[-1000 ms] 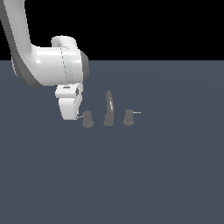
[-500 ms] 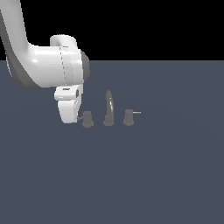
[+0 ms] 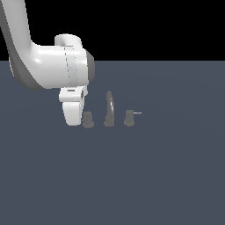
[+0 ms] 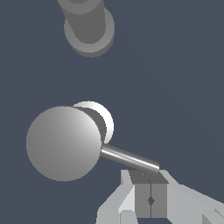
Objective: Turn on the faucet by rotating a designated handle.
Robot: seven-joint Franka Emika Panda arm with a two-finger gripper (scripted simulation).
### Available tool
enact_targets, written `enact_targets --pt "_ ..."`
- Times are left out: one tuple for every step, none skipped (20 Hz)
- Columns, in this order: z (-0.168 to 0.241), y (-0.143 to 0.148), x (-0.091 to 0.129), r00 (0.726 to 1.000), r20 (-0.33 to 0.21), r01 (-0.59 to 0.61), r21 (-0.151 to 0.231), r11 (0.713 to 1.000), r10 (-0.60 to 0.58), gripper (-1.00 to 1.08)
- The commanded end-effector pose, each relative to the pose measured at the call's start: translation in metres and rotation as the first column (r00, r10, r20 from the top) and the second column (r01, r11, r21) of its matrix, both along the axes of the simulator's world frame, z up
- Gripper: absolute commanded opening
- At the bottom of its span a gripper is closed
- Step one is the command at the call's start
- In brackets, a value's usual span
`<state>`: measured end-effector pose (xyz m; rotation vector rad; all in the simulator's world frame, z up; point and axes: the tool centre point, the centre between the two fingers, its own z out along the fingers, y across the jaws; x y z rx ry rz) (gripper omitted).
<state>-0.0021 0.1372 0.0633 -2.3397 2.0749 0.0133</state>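
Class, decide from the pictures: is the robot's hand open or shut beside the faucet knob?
Shut. In the wrist view the hand shows its two fingers pressed together with only a seam between, just off the tip of the handle's lever.

No writing, label, brand, number or sign can be read in either view: the arm, the faucet pieces and the dark surface they stand on are all plain
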Motion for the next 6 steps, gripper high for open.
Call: enact_targets --pt "0.0 -0.03 0.006 1.0 -0.001 0.027 -0.009 1.0 -0.027 -1.0" --pt "0.0 -0.038 0.008 1.0 -0.001 0.031 -0.011 0.999 -0.031 -1.0" --pt "0.0 -0.046 0.01 0.999 -0.002 0.035 -0.013 0.999 -0.035 -1.0" --pt "0.0 -0.053 0.011 0.999 -0.003 0.039 -0.015 0.999 -0.039 -1.0" --pt "0.0 -0.061 0.013 0.999 -0.003 0.043 -0.016 0.999 -0.043 -1.0" --pt "0.0 -0.061 0.013 0.999 -0.003 0.043 -0.016 0.999 -0.043 -1.0"
